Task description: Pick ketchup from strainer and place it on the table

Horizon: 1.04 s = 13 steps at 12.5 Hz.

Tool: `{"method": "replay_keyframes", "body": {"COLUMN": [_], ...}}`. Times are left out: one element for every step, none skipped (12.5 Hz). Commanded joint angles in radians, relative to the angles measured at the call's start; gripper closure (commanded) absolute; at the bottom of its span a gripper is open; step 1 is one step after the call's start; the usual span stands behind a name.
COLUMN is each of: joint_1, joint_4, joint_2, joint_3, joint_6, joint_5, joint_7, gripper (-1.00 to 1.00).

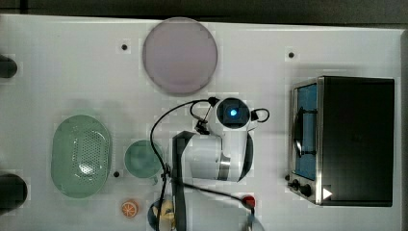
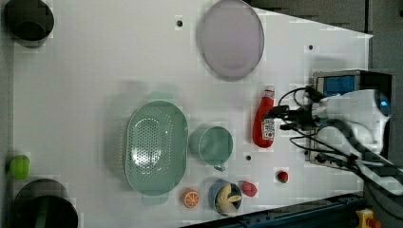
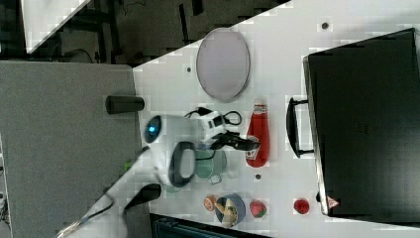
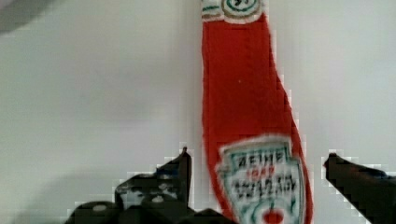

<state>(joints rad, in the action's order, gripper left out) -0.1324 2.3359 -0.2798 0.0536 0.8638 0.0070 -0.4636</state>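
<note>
The pincer (image 4: pixel 257 161) stands released, one finger on each side of the ketchup (image 2: pixel 264 124), which lies flat on the table (image 2: pixel 95 71), clear of both fingers in the wrist view. To the pincer's side in the left view sit the cup (image 2: pixel 212 145), then the strainer (image 2: pixel 156 148), holding nothing. Bare tabletop runs from the bottle's cap to the plate (image 2: pixel 231 39). In the right view the toaster oven (image 3: pixel 366 124) lies just beyond the bottle. In the top view the arm (image 1: pixel 211 154) covers the bottle.
</note>
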Motion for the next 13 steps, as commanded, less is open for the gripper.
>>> {"method": "replay_keyframes", "body": {"joint_1": [-0.004, -0.004, -0.004, -0.004, -0.004, -0.004, -0.004, -0.004, -0.005, -0.005, -0.006, -0.006, -0.006], "joint_4": [-0.147, -0.193, -0.244, -0.298, -0.354, -0.408, -0.462, -0.514, -0.554, -0.587, -0.606, -0.614, -0.616], "joint_2": [0.180, 0.217, 0.248, 0.270, 0.285, 0.295, 0.298, 0.298, 0.298, 0.298, 0.298, 0.298, 0.298], "joint_3": [0.021, 0.022, 0.021, 0.021, 0.020, 0.020, 0.020, 0.019, 0.016, 0.015, 0.014, 0.014, 0.014], "joint_6": [-0.198, -0.304, -0.402, -0.475, -0.527, -0.567, -0.602, -0.644, -0.702, -0.730, -0.743, -0.742, -0.735], "joint_5": [0.008, 0.008, 0.008, 0.008, 0.008, 0.008, 0.008, 0.007, 0.007, 0.007, 0.005, 0.005, 0.005], "joint_7": [0.096, 0.127, 0.151, 0.177, 0.202, 0.220, 0.235, 0.254, 0.276, 0.282, 0.282, 0.282, 0.282], "gripper": [-1.00, -1.00, -1.00, -1.00, -1.00, -1.00, -1.00, -1.00, -1.00, -1.00, -1.00, -1.00, -1.00]}}
